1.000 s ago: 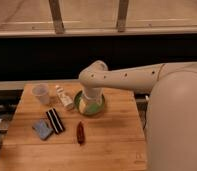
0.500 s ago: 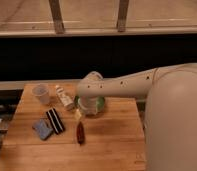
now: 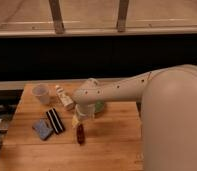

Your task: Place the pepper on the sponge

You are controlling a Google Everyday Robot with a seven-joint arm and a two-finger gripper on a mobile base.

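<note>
Dark red pepper [image 3: 80, 134] lying right of blue-grey sponge [image 3: 42, 128], apart, not on it. Gripper [image 3: 79, 121] likewise right of sponge, over pepper, probably for pickup; opening impossible to tell.

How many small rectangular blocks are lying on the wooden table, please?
2: the blue-grey sponge near the left edge of the table, and the black striped block beside it, toward the pepper. The claw hangs above the pepper; the arm could hide others.

One sponge [image 3: 42, 129], one pepper [image 3: 80, 134] under end effector [image 3: 80, 121]
</note>
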